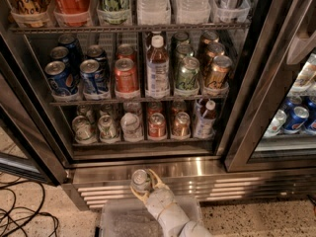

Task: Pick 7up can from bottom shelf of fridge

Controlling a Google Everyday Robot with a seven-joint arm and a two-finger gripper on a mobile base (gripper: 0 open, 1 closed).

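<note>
My gripper [142,182] is low in the view, in front of the slatted steel grille [222,186] at the base of the fridge [247,107]. It is shut on the 7up can [140,178], a small pale can with a shiny silver top, one tan finger [155,176] on its right side. The can is outside the fridge, below the bottom shelf [143,142]. That shelf holds several small cans in lane trays: silver-topped ones at the left [83,129], a red one [157,125] and a copper-brown one [180,124].
The middle shelf holds blue cans [59,77], a red can [126,76], a bottle [157,68] and green and copper cans. A closed glass door [291,102] is at the right. Black cables [19,216] lie on the floor at left. A clear bin [123,221] sits under my arm.
</note>
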